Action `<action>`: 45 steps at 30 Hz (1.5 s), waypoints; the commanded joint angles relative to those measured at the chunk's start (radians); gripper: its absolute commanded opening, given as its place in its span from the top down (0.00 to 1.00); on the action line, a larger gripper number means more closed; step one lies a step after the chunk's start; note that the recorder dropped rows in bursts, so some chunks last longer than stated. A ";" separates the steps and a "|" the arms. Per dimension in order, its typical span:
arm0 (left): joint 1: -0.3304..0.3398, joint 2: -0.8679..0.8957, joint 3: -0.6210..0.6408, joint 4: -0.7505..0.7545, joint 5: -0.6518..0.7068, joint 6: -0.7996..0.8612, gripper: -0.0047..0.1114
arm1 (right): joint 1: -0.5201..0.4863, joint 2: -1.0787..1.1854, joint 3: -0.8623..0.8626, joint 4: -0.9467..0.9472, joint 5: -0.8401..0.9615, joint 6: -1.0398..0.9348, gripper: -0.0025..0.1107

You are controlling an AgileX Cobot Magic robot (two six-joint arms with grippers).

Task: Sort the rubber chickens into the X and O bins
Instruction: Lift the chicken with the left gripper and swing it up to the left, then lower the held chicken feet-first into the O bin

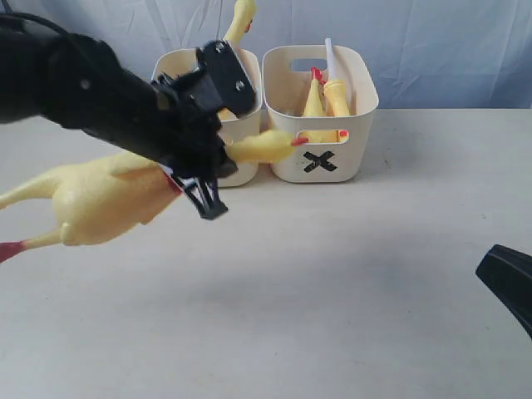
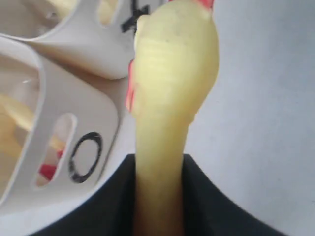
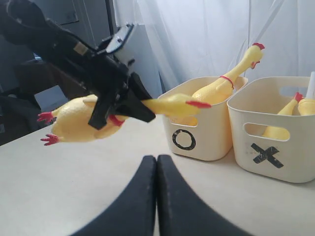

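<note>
Pale tabletop before a curtain, with the O bin and X bin side by side. The left gripper clamps the neck of a large rubber chicken, held in the air in front of the O bin; the right gripper has its fingers pressed together, empty.

The setting is reading as a robotics test lab: a white tabletop is serving as the work surface, a pale fabric backdrop is hanging behind it, and a black robot arm is reaching over it.
</note>
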 commanded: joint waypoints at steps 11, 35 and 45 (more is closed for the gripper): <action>0.364 -0.146 0.004 -0.359 -0.316 -0.011 0.96 | -0.004 -0.006 0.001 0.000 -0.002 -0.003 0.99; 0.551 0.108 -0.313 -0.150 -0.849 -0.884 0.96 | -0.004 -0.006 0.001 0.000 -0.003 -0.003 0.99; 0.573 0.287 -0.347 0.104 -1.237 -1.361 0.96 | -0.004 -0.006 0.001 0.000 -0.005 -0.003 0.99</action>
